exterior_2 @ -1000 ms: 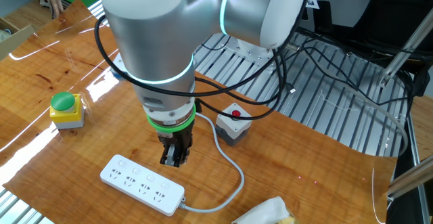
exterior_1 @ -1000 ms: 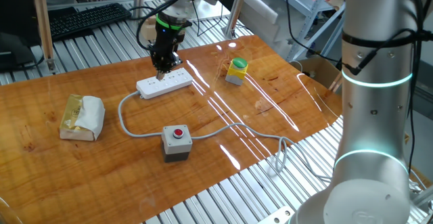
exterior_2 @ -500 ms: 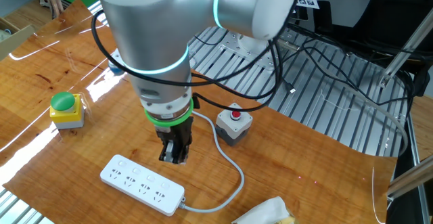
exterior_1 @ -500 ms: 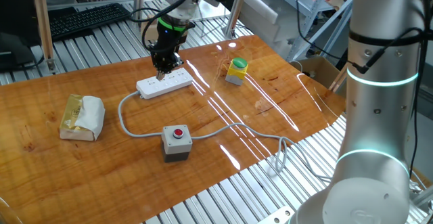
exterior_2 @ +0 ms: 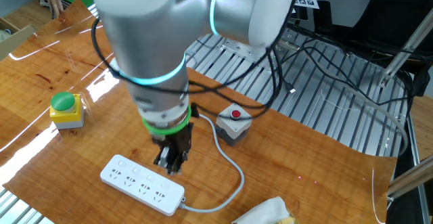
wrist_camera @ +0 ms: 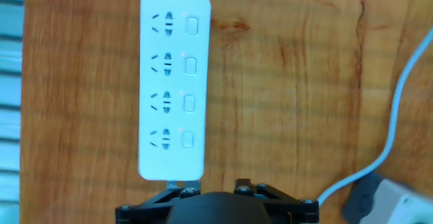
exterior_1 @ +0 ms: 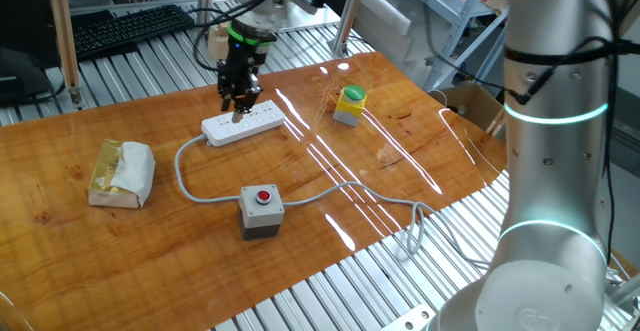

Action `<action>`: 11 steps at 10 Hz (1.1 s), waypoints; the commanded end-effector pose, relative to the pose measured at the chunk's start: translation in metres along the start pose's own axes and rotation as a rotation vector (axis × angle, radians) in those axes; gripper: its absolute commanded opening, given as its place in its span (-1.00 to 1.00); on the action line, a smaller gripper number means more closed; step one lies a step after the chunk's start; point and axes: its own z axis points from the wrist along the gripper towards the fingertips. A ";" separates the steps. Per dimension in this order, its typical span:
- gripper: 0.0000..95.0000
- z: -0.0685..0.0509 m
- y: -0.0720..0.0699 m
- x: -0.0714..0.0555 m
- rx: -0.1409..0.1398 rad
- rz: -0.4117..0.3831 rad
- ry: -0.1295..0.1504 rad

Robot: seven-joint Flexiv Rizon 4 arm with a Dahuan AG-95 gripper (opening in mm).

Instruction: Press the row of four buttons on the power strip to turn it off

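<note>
The white power strip [exterior_1: 243, 123] [exterior_2: 141, 183] lies flat on the wooden table, with a grey cable [exterior_1: 195, 193] leaving one end. In the hand view the power strip [wrist_camera: 174, 88] runs away from me. Its four buttons [wrist_camera: 189, 84] form a row along its right side, each beside a socket. My gripper [exterior_1: 239, 103] [exterior_2: 170, 164] hangs just above the strip near its cable end, not touching it. The fingers [wrist_camera: 181, 187] show a gap between them and hold nothing. In the hand view my gripper [wrist_camera: 213, 186] sits at the bottom edge.
A grey box with a red round button [exterior_1: 262, 211] [exterior_2: 233, 122] stands near the cable. A yellow block with a green cap [exterior_1: 350, 104] [exterior_2: 65, 109] sits further off. A pale wrapped packet [exterior_1: 122, 171] lies at the table's left. The tabletop ends at metal slats on some sides.
The fingers were shut with their tip down at the strip; now they have parted and moved slightly lower. The arm has leaned a little.
</note>
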 end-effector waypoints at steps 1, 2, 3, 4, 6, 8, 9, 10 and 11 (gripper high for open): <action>-0.20 0.005 0.004 0.000 -0.030 0.039 -0.018; 0.60 0.010 0.008 -0.006 -0.061 0.044 -0.044; 0.60 0.013 0.010 -0.011 -0.074 0.037 -0.043; 0.60 0.015 0.012 -0.013 -0.078 0.036 -0.045; 0.60 0.021 0.018 -0.015 -0.086 0.031 -0.057; 0.20 0.027 0.026 -0.011 -0.092 0.024 -0.052; 0.20 0.031 0.031 -0.009 -0.099 0.028 -0.056; 0.20 0.034 0.037 -0.008 -0.104 0.030 -0.055; 0.20 0.035 0.040 -0.007 -0.107 0.035 -0.053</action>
